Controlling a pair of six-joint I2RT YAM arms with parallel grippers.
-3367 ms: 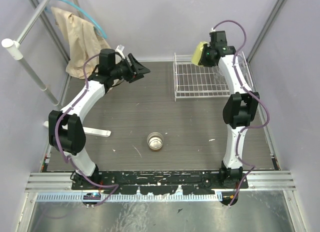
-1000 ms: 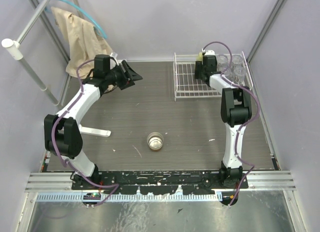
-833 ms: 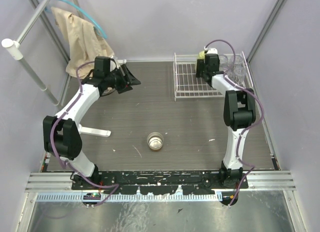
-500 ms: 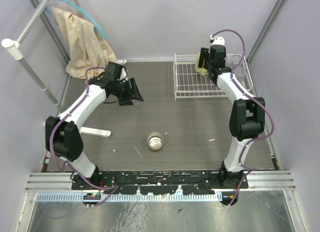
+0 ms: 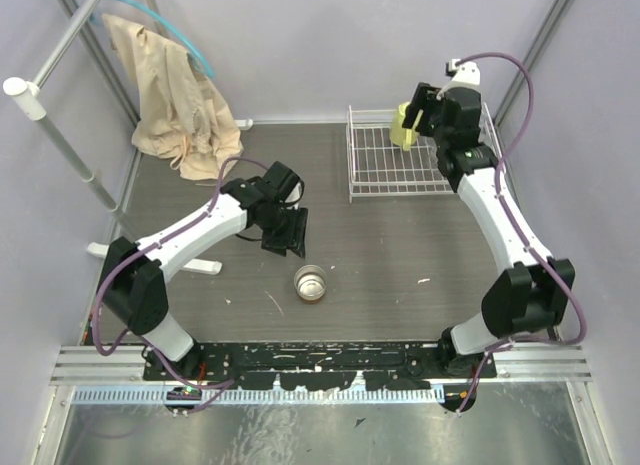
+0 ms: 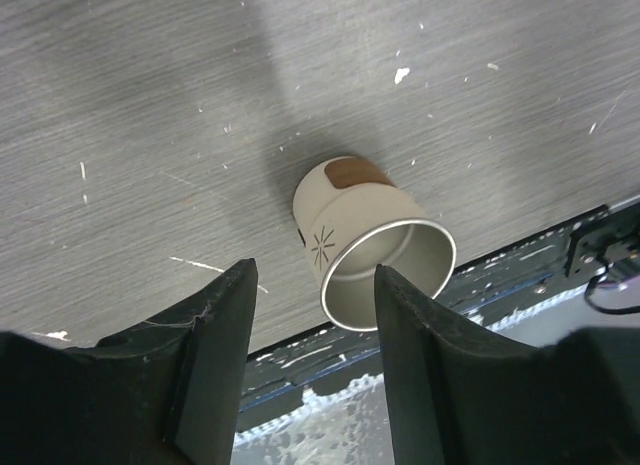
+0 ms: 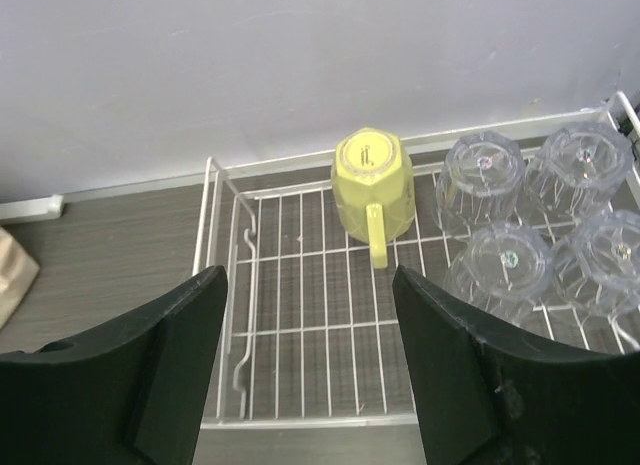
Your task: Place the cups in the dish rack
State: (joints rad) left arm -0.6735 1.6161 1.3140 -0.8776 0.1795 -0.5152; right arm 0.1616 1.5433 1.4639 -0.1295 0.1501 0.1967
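Observation:
A small metallic-brown cup (image 5: 311,283) (image 6: 375,250) stands upright on the table near the front. My left gripper (image 5: 285,231) (image 6: 315,370) hovers just behind and left of it, open, with nothing between the fingers. The white wire dish rack (image 5: 385,170) (image 7: 300,315) sits at the back right. In it a pale yellow mug (image 5: 403,126) (image 7: 372,173) rests upside down, handle towards me, beside several clear tumblers (image 7: 480,180), also upside down. My right gripper (image 5: 424,103) (image 7: 308,280) hangs open above the rack, clear of the mug.
A beige cloth (image 5: 180,85) hangs from a white pole (image 5: 60,135) at the back left. A white bar (image 5: 195,265) lies on the table by the left arm. A black and metal rail (image 5: 320,360) runs along the near edge.
My left arm swung from the back left to the table's middle, down over the metallic cup, its jaws narrowing slightly. My right gripper left the yellow mug in the rack and rose away.

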